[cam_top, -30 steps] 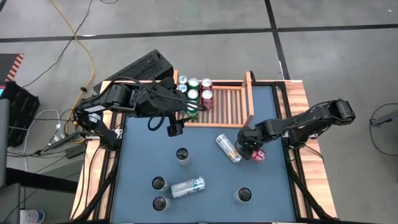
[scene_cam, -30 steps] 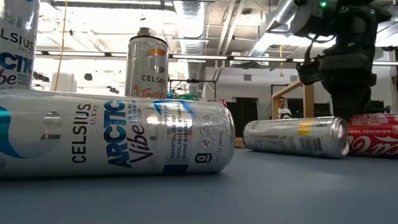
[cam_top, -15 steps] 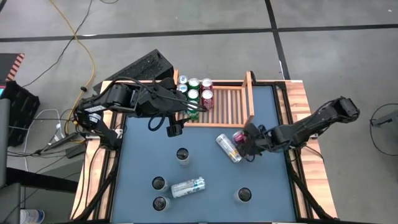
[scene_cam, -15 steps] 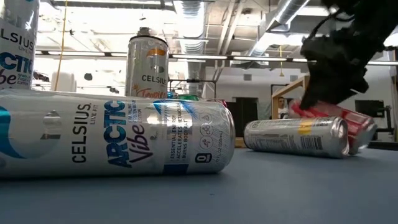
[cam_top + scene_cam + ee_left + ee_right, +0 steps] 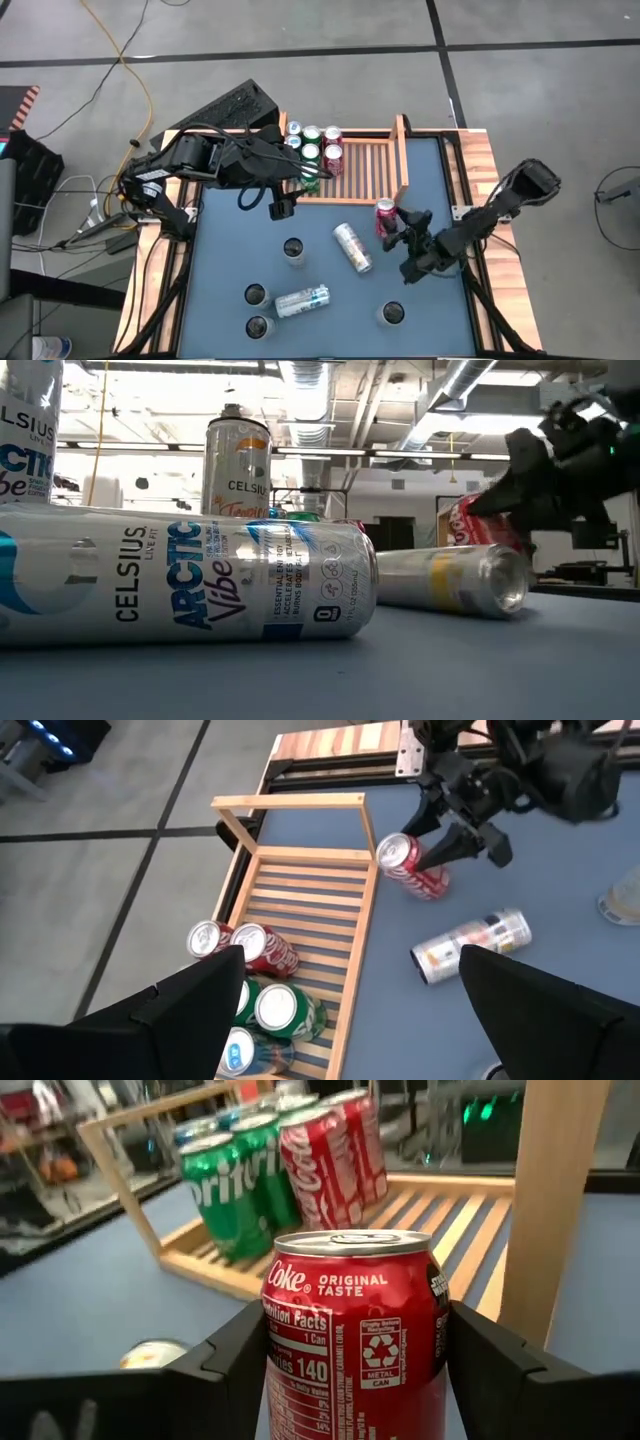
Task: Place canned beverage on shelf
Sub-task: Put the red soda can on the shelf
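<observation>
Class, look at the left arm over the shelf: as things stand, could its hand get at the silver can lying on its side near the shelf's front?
Probably yes. The left hand, open and empty, hangs beside the shelf; bare table lies between it and the silver can. The right hand grips the Coke can close by.

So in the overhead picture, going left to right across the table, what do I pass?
Left claw → standing can → lying silver can → red Coke can held in the right claw. The left claw hangs open at the wooden shelf's left end; other cans overlap too much to order.
</observation>
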